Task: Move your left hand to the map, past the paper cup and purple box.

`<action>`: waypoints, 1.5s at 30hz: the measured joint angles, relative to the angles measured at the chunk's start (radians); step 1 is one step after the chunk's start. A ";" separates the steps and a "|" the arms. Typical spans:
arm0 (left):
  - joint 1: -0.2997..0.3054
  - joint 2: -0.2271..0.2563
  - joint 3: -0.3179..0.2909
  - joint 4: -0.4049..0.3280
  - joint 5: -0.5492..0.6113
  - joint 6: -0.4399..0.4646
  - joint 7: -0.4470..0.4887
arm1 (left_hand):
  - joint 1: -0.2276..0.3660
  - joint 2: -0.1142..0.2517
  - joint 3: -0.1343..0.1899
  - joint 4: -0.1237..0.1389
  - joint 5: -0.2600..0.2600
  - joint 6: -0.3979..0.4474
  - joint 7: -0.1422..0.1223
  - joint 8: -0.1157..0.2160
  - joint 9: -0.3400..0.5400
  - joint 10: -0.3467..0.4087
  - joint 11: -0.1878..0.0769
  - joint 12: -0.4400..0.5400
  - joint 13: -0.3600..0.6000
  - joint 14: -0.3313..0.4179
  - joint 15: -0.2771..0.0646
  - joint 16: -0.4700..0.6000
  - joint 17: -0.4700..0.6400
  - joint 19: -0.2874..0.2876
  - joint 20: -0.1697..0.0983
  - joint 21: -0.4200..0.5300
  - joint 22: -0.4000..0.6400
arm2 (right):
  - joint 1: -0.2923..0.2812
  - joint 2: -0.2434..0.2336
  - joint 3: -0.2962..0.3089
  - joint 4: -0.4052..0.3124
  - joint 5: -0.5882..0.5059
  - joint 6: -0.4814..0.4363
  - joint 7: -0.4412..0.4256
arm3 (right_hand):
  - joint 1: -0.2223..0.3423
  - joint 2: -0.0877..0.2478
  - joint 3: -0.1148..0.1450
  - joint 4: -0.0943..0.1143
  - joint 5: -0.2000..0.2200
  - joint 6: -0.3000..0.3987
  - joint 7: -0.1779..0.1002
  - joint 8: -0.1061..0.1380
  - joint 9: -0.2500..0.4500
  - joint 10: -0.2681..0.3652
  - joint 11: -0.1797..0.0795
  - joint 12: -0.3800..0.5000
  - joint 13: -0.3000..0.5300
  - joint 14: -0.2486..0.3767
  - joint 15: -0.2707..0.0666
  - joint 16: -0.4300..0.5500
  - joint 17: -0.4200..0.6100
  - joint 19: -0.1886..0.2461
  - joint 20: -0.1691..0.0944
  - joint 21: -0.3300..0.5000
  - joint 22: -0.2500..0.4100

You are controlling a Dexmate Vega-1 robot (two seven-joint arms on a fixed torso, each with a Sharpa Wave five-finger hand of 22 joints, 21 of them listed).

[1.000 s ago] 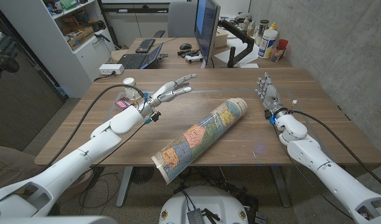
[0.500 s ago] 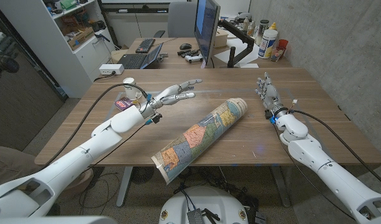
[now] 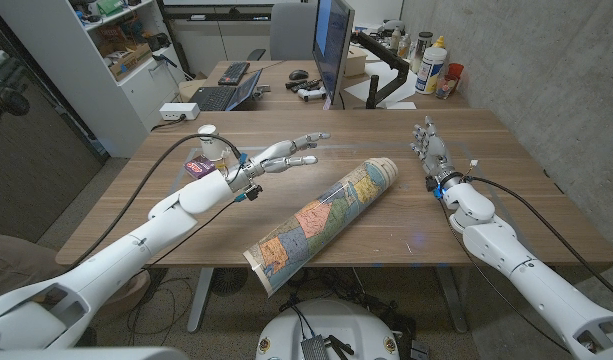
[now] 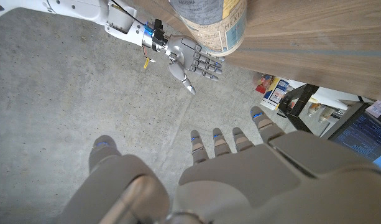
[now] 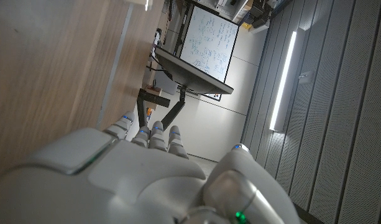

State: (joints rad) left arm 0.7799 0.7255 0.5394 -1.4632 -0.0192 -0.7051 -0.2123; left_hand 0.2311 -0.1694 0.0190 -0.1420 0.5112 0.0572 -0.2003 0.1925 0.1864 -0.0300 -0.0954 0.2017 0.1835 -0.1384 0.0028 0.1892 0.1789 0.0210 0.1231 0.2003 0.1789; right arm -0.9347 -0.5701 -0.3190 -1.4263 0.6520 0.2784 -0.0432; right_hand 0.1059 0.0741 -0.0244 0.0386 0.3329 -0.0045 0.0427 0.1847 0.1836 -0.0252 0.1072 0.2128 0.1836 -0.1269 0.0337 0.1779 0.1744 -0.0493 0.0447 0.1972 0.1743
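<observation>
A rolled-up map (image 3: 321,220) lies slantwise across the middle of the wooden table (image 3: 486,215), and its far end (image 4: 209,22) also shows in the left wrist view. My left hand (image 3: 284,153) hovers above the table just left of the map's far end, fingers stretched out and apart, holding nothing. The white paper cup (image 3: 208,134) and the purple box (image 3: 197,167) stand behind it, beside my left forearm. My right hand (image 3: 429,150) stands near the right side of the table with straight fingers and nothing in it. That hand (image 4: 191,59) appears again in the left wrist view.
A second desk at the back carries a monitor (image 3: 332,45), a laptop (image 3: 224,95) and bottles (image 3: 432,65). A shelf unit (image 3: 116,50) stands at the back left. A black cable (image 3: 151,170) runs along my left arm. Bare wood (image 5: 47,74) lies under my right hand.
My left hand has reached further right over the table, away from the cup and box and closer to the map's far end. The right hand and the map stay put.
</observation>
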 measured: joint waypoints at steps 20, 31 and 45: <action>-0.014 -0.026 -0.003 0.058 0.135 -0.109 0.072 | 0.013 0.005 -0.013 -0.004 0.014 0.009 -0.009 0.004 0.000 0.023 -0.015 0.006 0.000 0.021 -0.014 0.008 0.000 0.016 -0.005 0.000 0.000 | 0.007 0.002 -0.001 0.006 0.000 -0.002 0.000 | 0.000 0.000 -0.003 -0.003 0.000 -0.003 0.000 0.000 0.000 0.000 0.000 0.000 0.000 0.000 0.000 0.000 0.000 0.000 0.000 0.000 0.000; -0.026 -0.037 0.005 0.077 0.201 -0.144 0.099 | 0.017 0.009 -0.019 -0.004 0.020 0.013 -0.012 0.004 0.000 0.025 -0.013 0.006 0.000 0.021 -0.014 0.008 0.000 0.016 -0.005 0.000 0.000 | 0.004 0.002 0.002 0.015 0.007 -0.001 0.008 | 0.000 0.000 -0.003 -0.003 0.000 -0.003 0.000 0.000 0.000 0.000 0.000 0.000 0.000 -0.004 -0.004 0.000 0.000 0.000 0.000 0.000 0.000; -0.050 -0.042 0.028 0.110 0.230 -0.192 0.087 | 0.026 0.007 -0.019 -0.003 0.025 0.012 -0.013 0.004 0.000 0.026 -0.012 0.005 0.000 0.021 -0.014 0.008 0.000 0.022 -0.011 0.000 0.000 | 0.002 -0.002 0.005 0.017 0.009 0.003 0.012 | 0.000 0.000 -0.003 -0.003 0.000 -0.003 0.000 0.000 0.000 0.000 0.000 0.000 0.000 -0.004 -0.004 0.000 0.000 0.000 0.000 0.000 0.000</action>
State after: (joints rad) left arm 0.7301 0.6830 0.5673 -1.3528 0.2113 -0.8972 -0.1249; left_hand 0.2570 -0.1620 -0.0004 -0.1451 0.5364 0.0697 -0.2129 0.1964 0.1864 -0.0040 -0.1073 0.2072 0.1835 -0.1172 -0.0112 0.1969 0.1789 0.0427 0.1125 0.2003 0.1788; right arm -0.9325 -0.5725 -0.3136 -1.4092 0.6611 0.2809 -0.0310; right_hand 0.1060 0.0741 -0.0271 0.0358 0.3329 -0.0073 0.0429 0.1850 0.1836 -0.0252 0.1071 0.2128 0.1837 -0.1306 0.0300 0.1779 0.1744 -0.0492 0.0447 0.1972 0.1743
